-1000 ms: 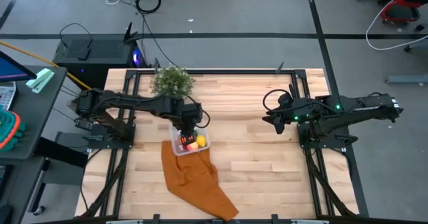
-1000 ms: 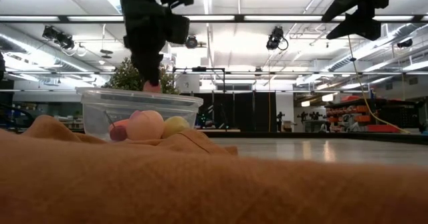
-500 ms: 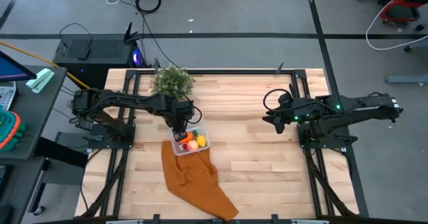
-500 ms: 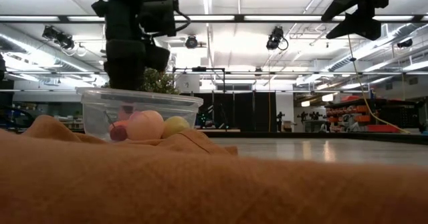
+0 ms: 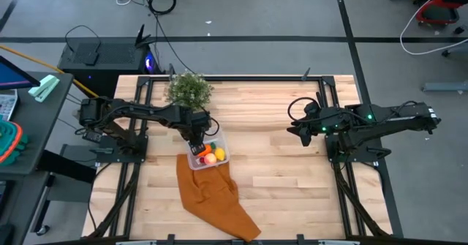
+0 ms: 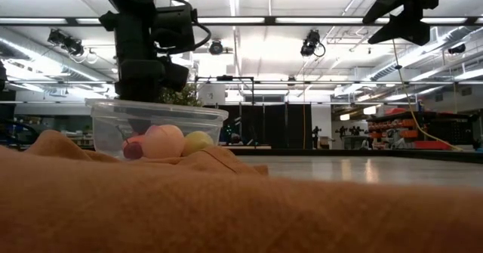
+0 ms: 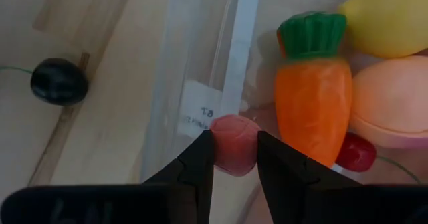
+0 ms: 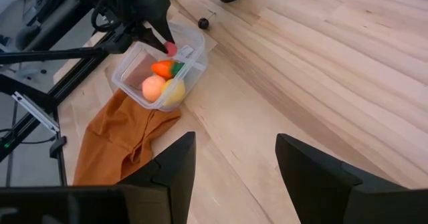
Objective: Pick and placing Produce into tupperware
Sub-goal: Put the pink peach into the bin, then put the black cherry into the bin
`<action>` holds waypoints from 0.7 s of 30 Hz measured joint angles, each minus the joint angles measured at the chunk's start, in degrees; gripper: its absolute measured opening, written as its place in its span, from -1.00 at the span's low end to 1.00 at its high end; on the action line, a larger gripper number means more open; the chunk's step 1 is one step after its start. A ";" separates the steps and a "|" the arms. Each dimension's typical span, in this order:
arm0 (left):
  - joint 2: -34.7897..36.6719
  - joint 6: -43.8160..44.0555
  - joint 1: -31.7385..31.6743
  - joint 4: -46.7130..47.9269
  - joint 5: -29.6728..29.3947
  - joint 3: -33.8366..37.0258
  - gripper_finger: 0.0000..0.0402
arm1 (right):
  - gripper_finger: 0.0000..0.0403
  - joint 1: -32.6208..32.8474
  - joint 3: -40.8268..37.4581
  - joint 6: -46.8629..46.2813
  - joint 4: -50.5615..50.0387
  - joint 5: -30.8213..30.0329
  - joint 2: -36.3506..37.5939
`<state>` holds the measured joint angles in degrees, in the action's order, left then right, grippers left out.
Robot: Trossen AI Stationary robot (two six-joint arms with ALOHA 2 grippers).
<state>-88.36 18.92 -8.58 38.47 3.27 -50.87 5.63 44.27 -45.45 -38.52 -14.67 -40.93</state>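
Observation:
The clear tupperware (image 5: 208, 154) stands partly on the rust-orange cloth (image 5: 216, 197). Inside it lie an orange carrot with a green tip (image 7: 313, 103), a yellow lemon (image 7: 391, 17), a peach-orange ball (image 7: 391, 103) and a small red piece (image 7: 354, 154). My left gripper (image 5: 196, 138) (image 7: 235, 164) hangs at the box's left wall by the white label (image 7: 200, 110), shut on a small pink piece (image 7: 234, 142). Whether that piece is inside the wall, I cannot tell. My right gripper (image 5: 296, 132) (image 8: 234, 160) waits open above the table's right half. My left gripper pinches the small pink piece (image 7: 233, 138) between its two fingertips (image 7: 200, 160), one on each side. The fingers come from above, pointing down. The piece sits at the box's left wall; whether it touches the box, I cannot tell.
A bushy green potted plant (image 5: 189, 89) stands just beyond the box toward the far edge. A small black ball (image 7: 59, 80) lies on the bare wood beyond the box, toward the plant. The cloth fills the low view's foreground (image 6: 241, 208). Bare wood lies between the two arms.
My left gripper, still shut on the pink piece, has moved from above the box's middle toward the table's left and down, so that the piece now sits at the box's left wall below the rim's height. The produce in the box has stayed put.

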 joint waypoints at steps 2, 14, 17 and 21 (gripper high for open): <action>-0.02 0.11 0.02 0.01 0.00 0.00 -0.45 | -0.14 0.00 0.00 0.00 0.00 -0.01 -0.01; -0.02 6.26 1.44 -0.15 0.06 0.00 -0.22 | -0.14 0.00 0.00 0.15 0.00 -0.06 0.00; -0.04 7.22 1.44 -0.15 1.42 0.00 -0.11 | -0.14 0.00 0.00 0.19 0.00 -0.06 0.00; -0.07 8.06 1.44 1.16 1.47 -0.73 0.00 | -0.14 0.00 -0.02 0.17 0.00 -0.06 -0.02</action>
<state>-88.43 26.98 -7.14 39.63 4.73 -51.60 5.63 44.25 -45.28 -38.52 -14.72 -40.95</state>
